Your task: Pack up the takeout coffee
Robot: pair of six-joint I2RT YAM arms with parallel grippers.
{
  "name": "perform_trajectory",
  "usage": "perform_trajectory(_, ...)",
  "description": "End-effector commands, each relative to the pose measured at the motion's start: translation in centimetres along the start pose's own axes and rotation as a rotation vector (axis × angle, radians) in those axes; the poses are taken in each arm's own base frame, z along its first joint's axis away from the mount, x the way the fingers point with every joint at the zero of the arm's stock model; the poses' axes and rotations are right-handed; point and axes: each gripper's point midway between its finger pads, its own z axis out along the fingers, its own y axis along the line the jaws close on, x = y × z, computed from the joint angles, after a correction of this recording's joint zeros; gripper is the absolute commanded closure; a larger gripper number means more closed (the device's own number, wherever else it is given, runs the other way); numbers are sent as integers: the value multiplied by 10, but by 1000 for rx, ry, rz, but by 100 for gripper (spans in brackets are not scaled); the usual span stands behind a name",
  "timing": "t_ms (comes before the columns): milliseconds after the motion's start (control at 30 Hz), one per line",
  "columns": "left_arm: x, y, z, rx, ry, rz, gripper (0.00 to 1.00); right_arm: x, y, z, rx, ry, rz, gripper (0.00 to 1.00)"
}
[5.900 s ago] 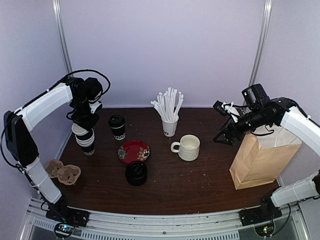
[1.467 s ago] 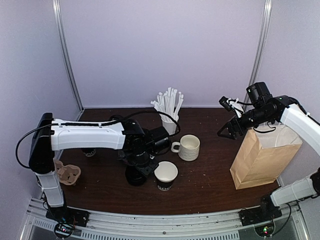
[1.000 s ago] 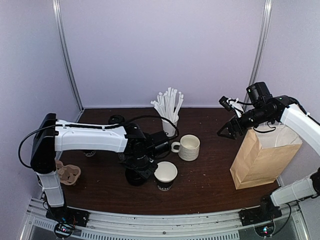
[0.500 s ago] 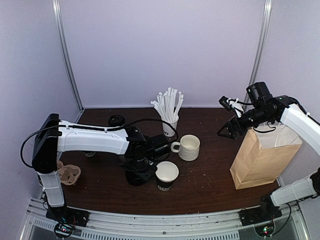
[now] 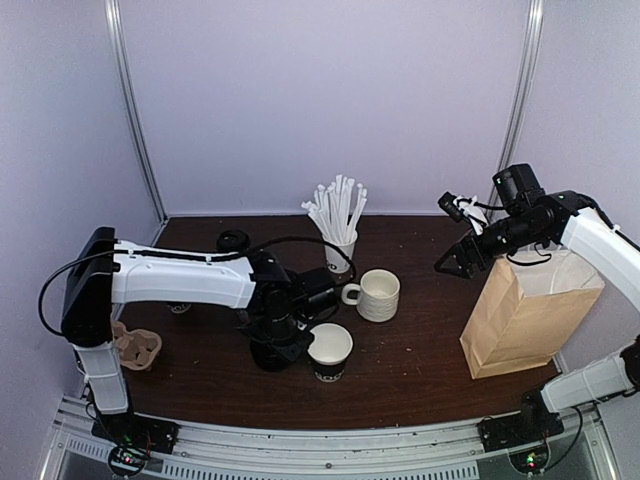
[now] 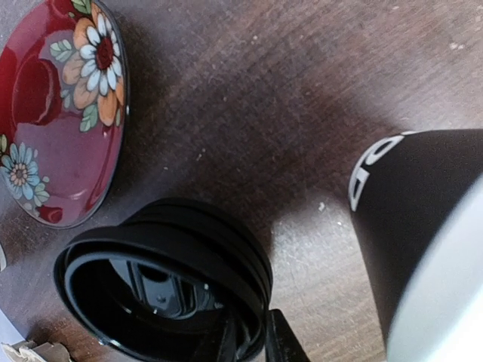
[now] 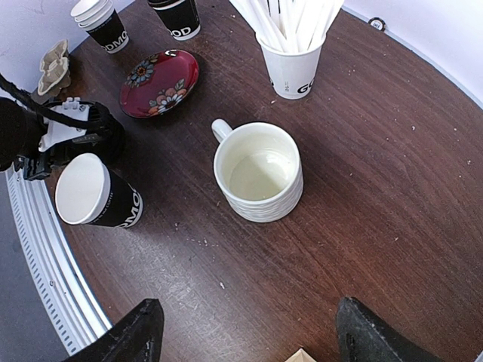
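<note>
A small white paper cup with a black lower band and white lettering (image 5: pixel 330 351) is seen standing upright and uncapped on the dark brown wooden table (image 5: pixel 420 370), toward its near edge. Just left of it a stack of black plastic lids (image 5: pixel 262 356) is laid on the table, and the left gripper (image 5: pixel 278 337) is positioned directly on top of that stack. In the left wrist view its two fingers (image 6: pixel 281 343) are shown close together astride the near rim of the lids. Whether the rim is actually pinched cannot be told. The paper cup is found just beside the stack, to the right of the fingers and untouched by them. A dark red round plate painted with flowers (image 6: pixel 60 113) is seen beyond the lids.

A second cup of the same kind, capped with a black lid (image 5: pixel 233 243), is placed far back on the left, behind the left arm.

The right gripper (image 7: pixel 247 317) is held high over the right side of the table with its fingers spread wide and nothing between them, near the top of an upright brown paper bag (image 5: pixel 525 315). Well below it a cream ribbed ceramic mug (image 7: pixel 258 172) and a white cup of white straws (image 7: pixel 293 56) are visible.
</note>
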Motion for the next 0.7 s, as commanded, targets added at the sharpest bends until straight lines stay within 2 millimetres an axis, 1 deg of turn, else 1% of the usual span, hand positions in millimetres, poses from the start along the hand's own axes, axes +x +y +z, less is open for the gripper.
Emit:
perform_trajectory(0,-8,-1,-30,67,-64,-11,85,-7,0,-3,-5,-25,-3,18)
perform_trajectory(133,-11,-3,-47,109,-91,-5,85,-8,0,-3,-10,-25,-2,18)
perform_trajectory(233,-9,3,-56,87,-98,3,88,-9,0,-2,-15,-22,1,18)
perform_trajectory(267,-9,5,-58,81,-100,5,88,-9,0,-2,-16,-23,2,18)
perform_trajectory(333,-8,4,-59,95,-98,14,81,-9,1,-1,-19,-20,3,18)
perform_trajectory(367,-7,1,-57,106,-95,19,76,-9,1,-2,-20,-21,4,18)
perform_trajectory(400,-7,-1,-54,112,-97,19,74,-9,1,-1,-22,-19,5,18)
perform_trajectory(533,-3,-3,-33,101,-74,29,73,-9,1,-2,-20,-21,5,18)
perform_trajectory(600,-3,-5,-25,93,-60,35,71,-8,1,-3,-18,-21,6,18)
perform_trajectory(667,-3,-2,-19,68,-52,34,70,-7,2,-3,-17,-19,6,18)
